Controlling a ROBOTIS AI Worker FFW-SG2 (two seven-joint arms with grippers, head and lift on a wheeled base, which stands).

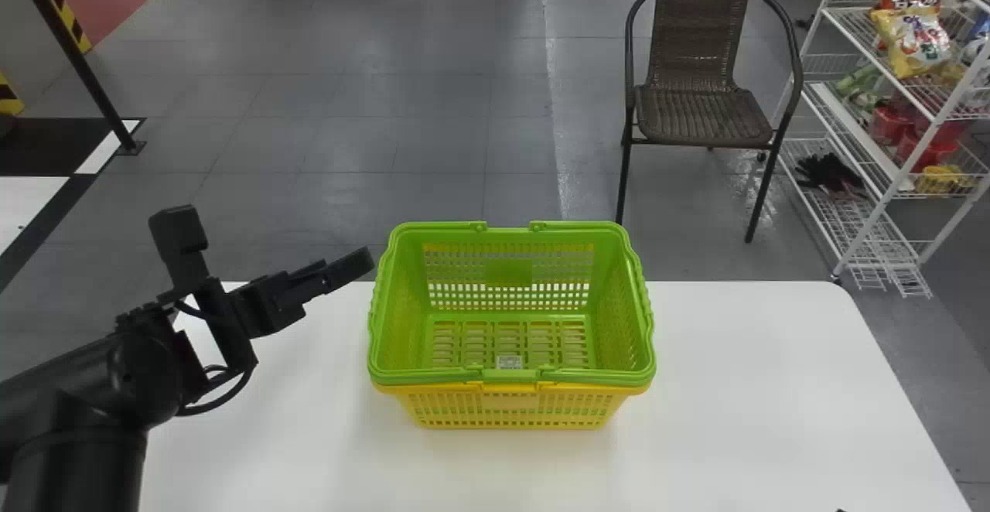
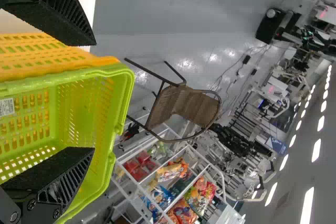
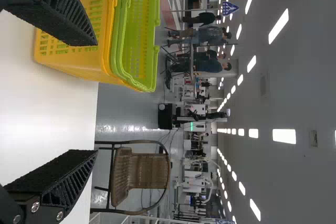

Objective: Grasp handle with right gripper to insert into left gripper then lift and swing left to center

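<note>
A green basket [image 1: 508,271] sits nested in a yellow basket [image 1: 510,411] on the table in the head view. Its handles [image 1: 588,377] lie folded down along the rim. Left of the baskets my left gripper [image 1: 271,249] is raised and open, holding nothing. In the left wrist view the green basket [image 2: 79,114] lies partly behind the left gripper [image 2: 95,97]. At the head view's bottom right edge, a dark tip of my right gripper [image 1: 843,510] peeks in. Spread wide and empty, the right gripper [image 3: 97,97] is apart from the baskets in the right wrist view.
The white table [image 1: 742,419] extends to both sides of the baskets. Beyond its far edge stands a brown wicker chair [image 1: 696,114]. A white wire rack [image 1: 874,210] with snack bags is at the right. A black post [image 1: 85,71] rises at the far left.
</note>
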